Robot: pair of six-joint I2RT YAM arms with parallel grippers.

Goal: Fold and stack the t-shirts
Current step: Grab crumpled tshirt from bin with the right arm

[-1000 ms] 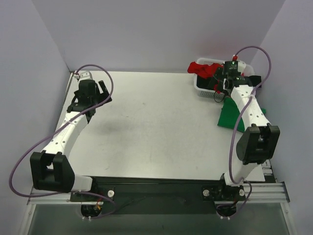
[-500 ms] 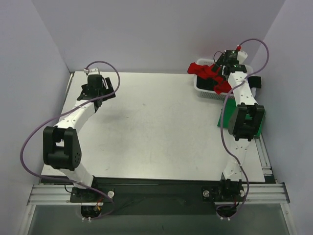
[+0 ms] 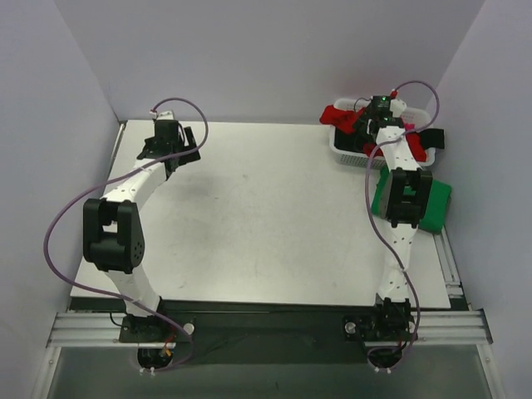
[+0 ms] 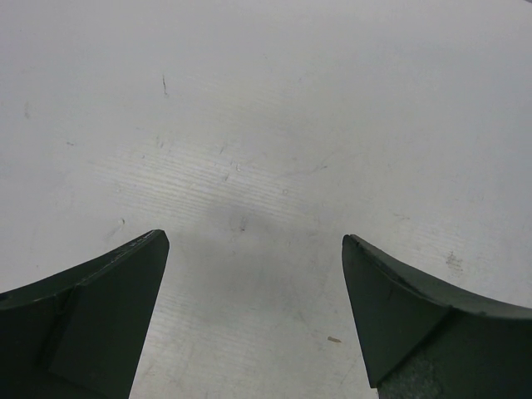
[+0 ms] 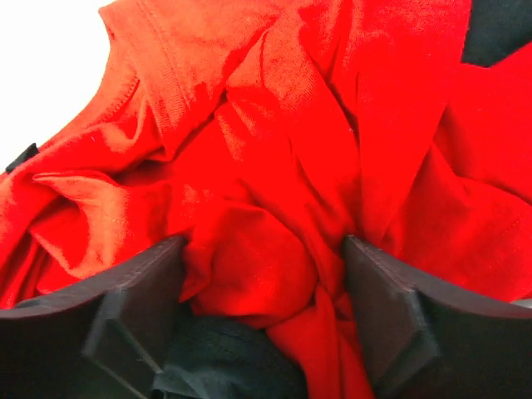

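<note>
White flat table (image 3: 266, 216), matte top; left wrist view shows faint scratches (image 4: 164, 83) and small specks on it. White plastic lattice basket (image 3: 347, 155) sits on the table's far right corner, just beside the pale lavender walls (image 3: 266, 58) that enclose left, back and right.

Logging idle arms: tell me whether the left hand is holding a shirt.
No, the left hand stands open, with only table surface showing between its two sides.
</note>
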